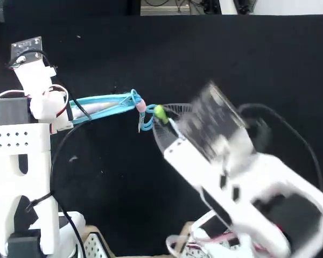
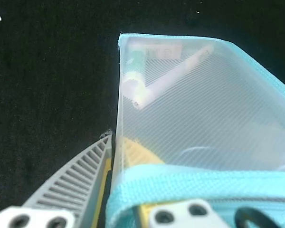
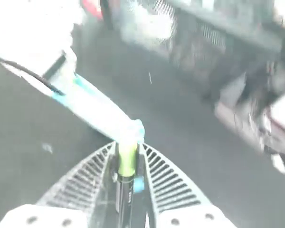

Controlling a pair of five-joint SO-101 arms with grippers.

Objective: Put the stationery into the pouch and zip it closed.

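Partly done. Pinching clear blue-edged mesh pouch point(image 1: 99, 105) in left hand point(image 2: 118, 142), white pen point(image 2: 175, 76) inside. Pinching green-tipped pen point(image 1: 160, 113) in right hand point(image 3: 127, 147) at pouch's three o'clock end. Then zipping.

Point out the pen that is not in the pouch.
The green-tipped pen, held in the right gripper at the end of the pouch. The white pen already lies inside, seen through the pouch's mesh wall.
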